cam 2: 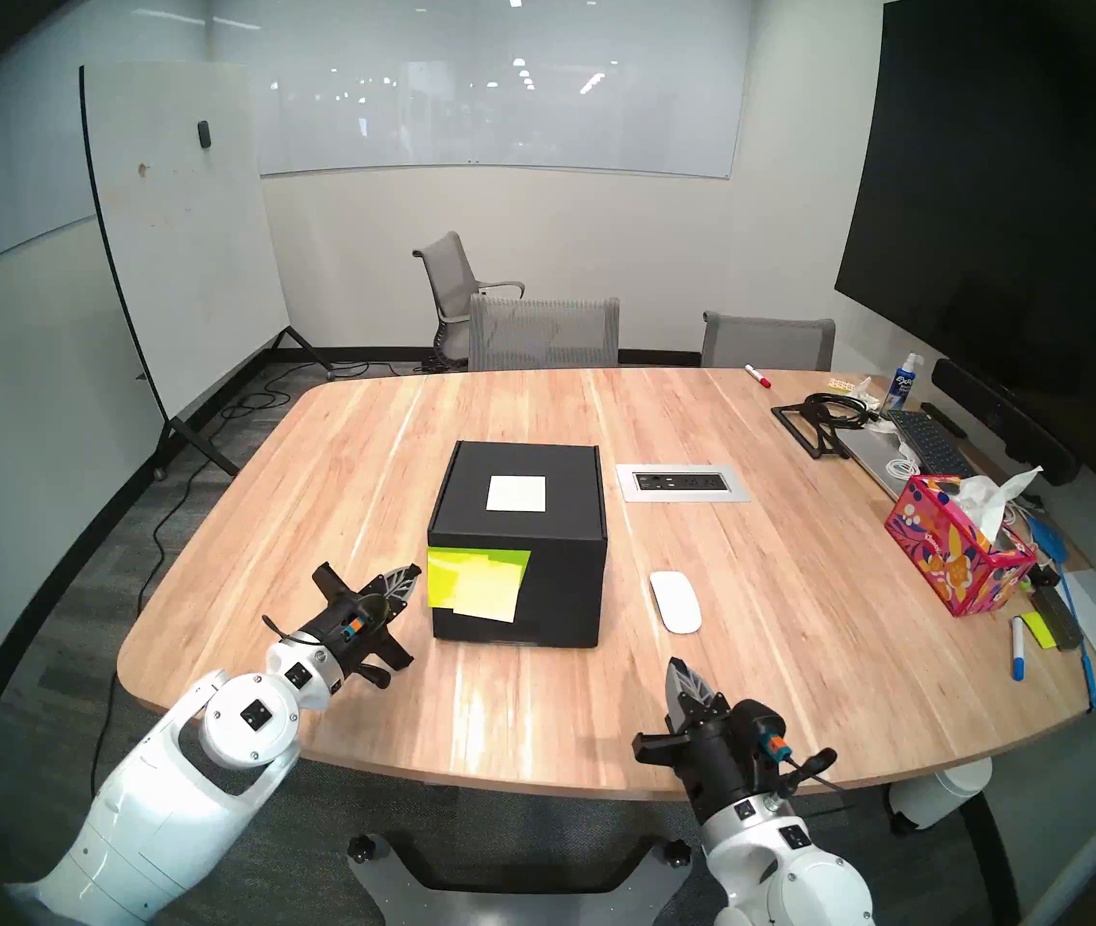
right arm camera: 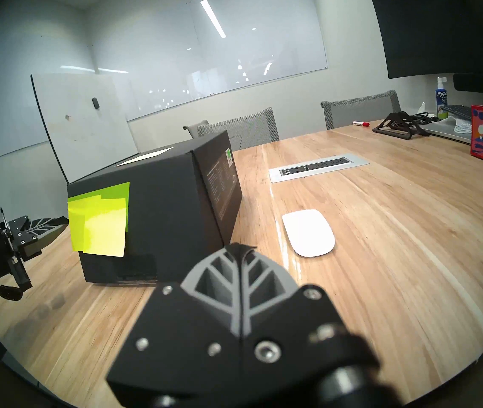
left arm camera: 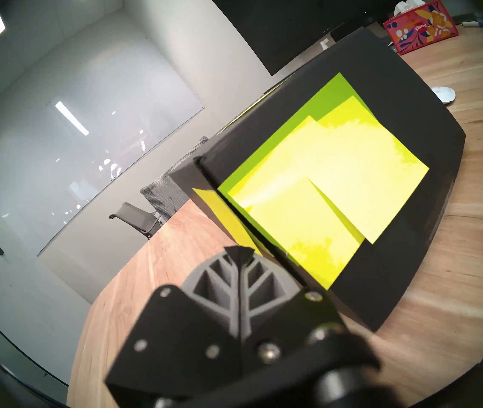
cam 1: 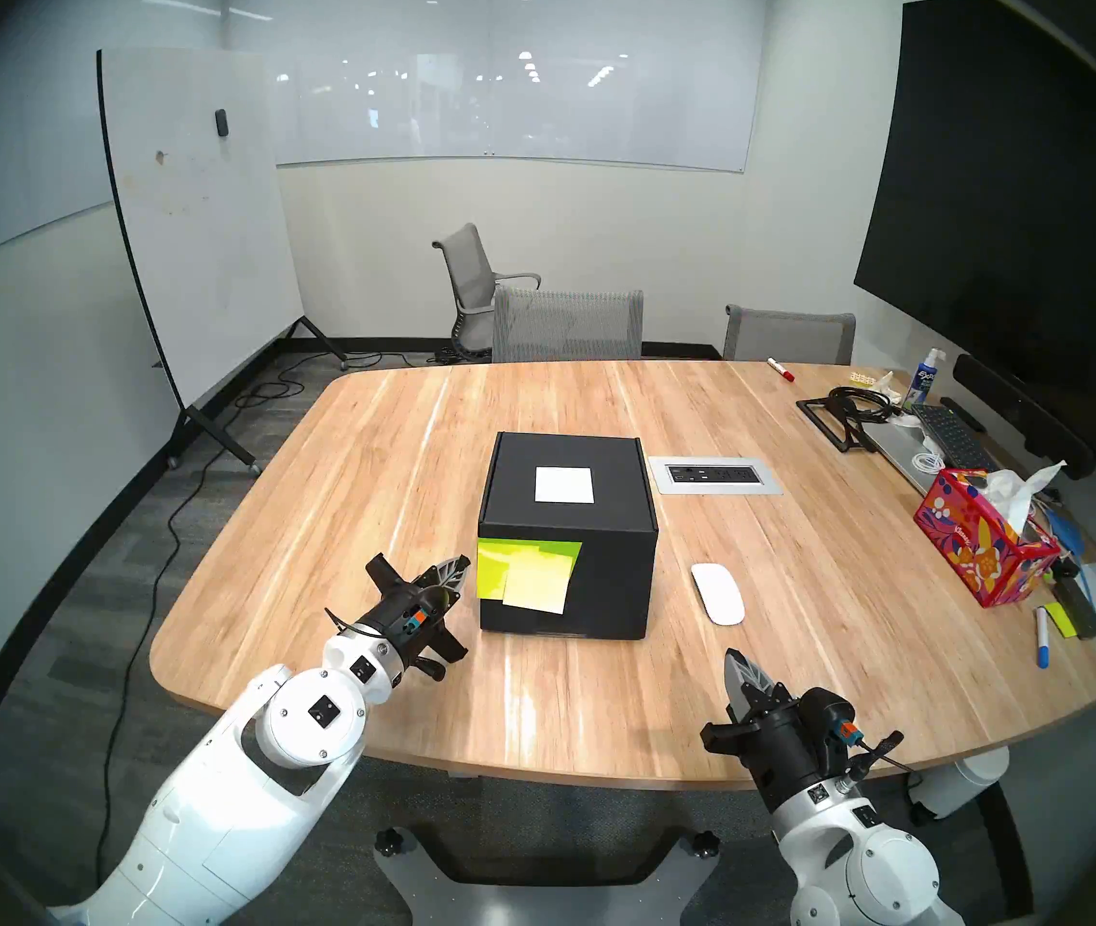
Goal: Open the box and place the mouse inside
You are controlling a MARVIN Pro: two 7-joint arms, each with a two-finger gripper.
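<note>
1. Box (cam 1: 569, 504), matte black and cube-shaped, sits shut near the middle of the wooden table (cam 1: 345, 504), a white square label (cam 1: 564, 485) on its lid.
2. Yellow-green sticky notes (cam 1: 528, 574) overlap on its front face, toward my left.
3. Mouse (cam 1: 718, 594), small, white and oval, lies flat on the table just to the right of the box, not touching it.
4. My left gripper (cam 1: 458, 566) hangs beside the box's front left corner, its tip close to the notes; its fingers are pressed together and hold nothing.
5. My right gripper (cam 1: 736, 664) hovers over the near table edge, apart from the mouse, fingers also pressed together and empty.
6. A red floral tissue box (cam 1: 983, 547) stands far right.
</note>
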